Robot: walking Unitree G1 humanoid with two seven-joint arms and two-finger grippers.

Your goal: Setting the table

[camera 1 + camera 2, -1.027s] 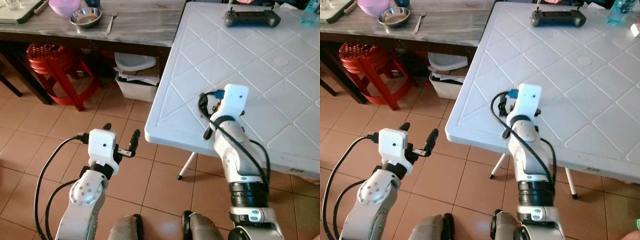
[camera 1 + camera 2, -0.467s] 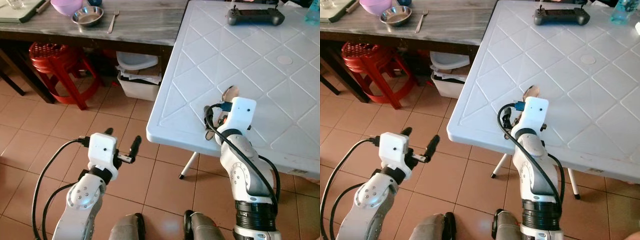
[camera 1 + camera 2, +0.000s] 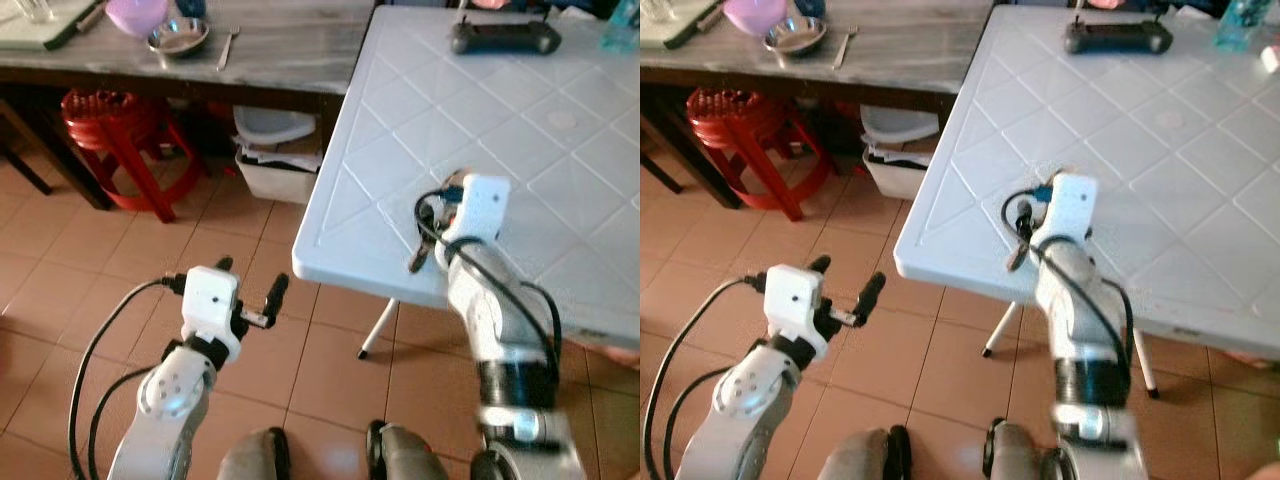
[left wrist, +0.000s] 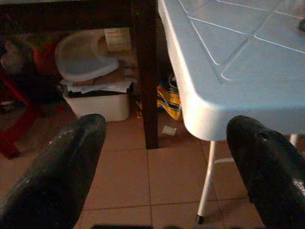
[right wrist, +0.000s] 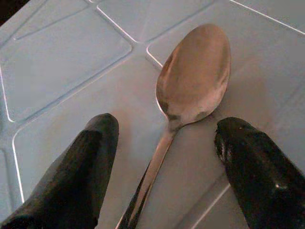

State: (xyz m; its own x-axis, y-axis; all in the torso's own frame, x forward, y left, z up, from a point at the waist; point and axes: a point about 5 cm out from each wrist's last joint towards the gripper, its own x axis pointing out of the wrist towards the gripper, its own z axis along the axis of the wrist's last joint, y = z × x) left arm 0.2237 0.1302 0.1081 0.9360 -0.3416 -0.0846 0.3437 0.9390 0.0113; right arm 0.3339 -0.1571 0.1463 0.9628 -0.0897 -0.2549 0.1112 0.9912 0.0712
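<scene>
A metal spoon [image 5: 193,76] lies flat on the white plastic table [image 3: 400,110], near its front left corner. My right gripper [image 5: 167,129] hovers just above it, open. One black finger [image 5: 90,157] stands on each side of the spoon's neck, and neither touches it. In the head views my right wrist [image 3: 485,205] covers most of the spoon and is blurred. My left gripper [image 3: 250,288] is open and holds nothing. It hangs at about table height over the tiled floor, left of the table corner [image 4: 214,109].
A black controller [image 3: 505,37] lies at the far side of the white table. A grey wooden table [image 3: 290,50] at the back left carries a steel bowl [image 3: 178,37], a fork [image 3: 227,45] and a purple bowl [image 3: 135,12]. Under it stand a red stool [image 3: 105,115] and a white bin [image 3: 275,160].
My right wrist has shifted a little over the table, and the spoon's bowl came into sight beyond it. The left arm has barely moved. The camera has shifted slightly.
</scene>
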